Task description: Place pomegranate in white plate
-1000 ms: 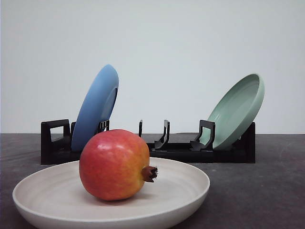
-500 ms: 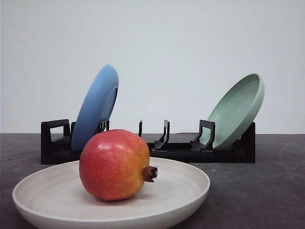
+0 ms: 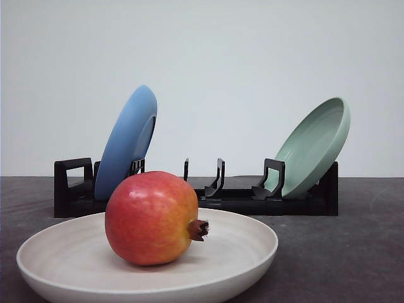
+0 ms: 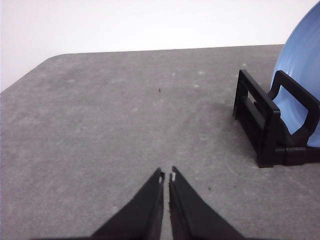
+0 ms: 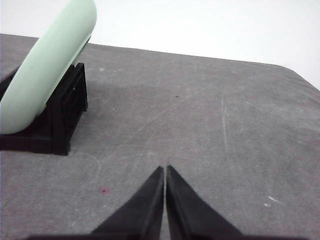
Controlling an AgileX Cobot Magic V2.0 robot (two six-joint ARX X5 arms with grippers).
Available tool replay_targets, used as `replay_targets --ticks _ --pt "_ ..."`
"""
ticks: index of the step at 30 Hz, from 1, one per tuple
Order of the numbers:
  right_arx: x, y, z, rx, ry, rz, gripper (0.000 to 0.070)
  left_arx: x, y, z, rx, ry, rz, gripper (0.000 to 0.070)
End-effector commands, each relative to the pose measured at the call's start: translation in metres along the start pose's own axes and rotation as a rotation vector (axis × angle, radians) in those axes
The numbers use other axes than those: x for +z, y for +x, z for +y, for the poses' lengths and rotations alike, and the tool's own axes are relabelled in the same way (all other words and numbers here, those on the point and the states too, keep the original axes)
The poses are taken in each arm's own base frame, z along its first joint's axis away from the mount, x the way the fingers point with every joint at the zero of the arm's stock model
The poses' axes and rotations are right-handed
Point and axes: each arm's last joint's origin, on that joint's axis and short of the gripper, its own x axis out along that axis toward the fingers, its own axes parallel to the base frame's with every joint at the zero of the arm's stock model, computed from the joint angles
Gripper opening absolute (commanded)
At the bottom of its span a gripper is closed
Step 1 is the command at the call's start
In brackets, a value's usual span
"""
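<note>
Fingers, both sets: left gripper [image 4: 166, 176] and right gripper [image 5: 165, 170] were each pinched closed on nothing, tips meeting over bare grey table [image 4: 100, 125], well apart from the fruit. Item one, pomegranate [image 3: 151, 218]: lay on its side inside the white plate [image 3: 252, 249], about at the dish's centre, crown pointing to 3 o'clock; placement judged complete. Item two, black rack [image 3: 265, 201]: stood at 12 o'clock behind the plate, carrying a blue plate [image 3: 126, 142] at its 9 o'clock end and a pale green plate [image 3: 315, 145] at its 3 o'clock end, both tilted. Risks, as judged: the round fruit could roll within the shallow dish if the table were knocked; a careless arm retreat could clip the rack and tip a leaning plate. Obscured: the plate's near rim was cut off by the front view's lower edge; the fruit's contact patch and far side were hidden; rack feet behind the dish could not be made out.
</note>
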Motion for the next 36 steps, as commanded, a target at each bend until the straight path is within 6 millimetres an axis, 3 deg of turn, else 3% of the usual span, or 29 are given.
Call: replay_targets --ticks 1,36 --pt "-0.0009 0.0004 -0.0001 -0.002 0.009 -0.002 0.0 -0.0035 0.0009 -0.0005 -0.006 -0.006 0.013 0.0" --pt "-0.0009 0.0004 -0.0001 -0.002 0.009 -0.002 0.0 -0.0035 0.0009 -0.0005 -0.006 -0.006 0.013 0.0"
